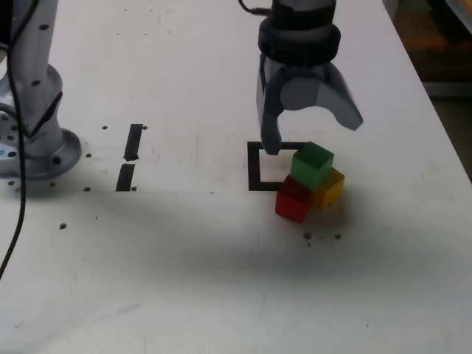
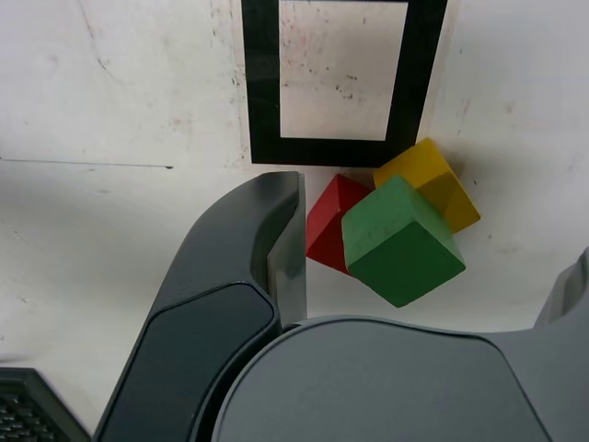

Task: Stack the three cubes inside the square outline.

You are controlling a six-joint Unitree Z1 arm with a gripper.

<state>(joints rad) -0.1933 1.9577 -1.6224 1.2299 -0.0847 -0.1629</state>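
Green cube [image 1: 312, 164] rests on red cube [image 1: 294, 199] and yellow cube [image 1: 330, 188], apparently just outside the square outline [image 1: 255, 168], under the wide-open empty claw [image 1: 313, 133].

square outline [image 1: 255, 168] partly behind cubes [image 1: 310, 184]

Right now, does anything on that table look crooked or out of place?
Yes. The green cube sits tilted on top of the red cube and yellow cube, a lopsided heap just outside the square outline, not inside it.
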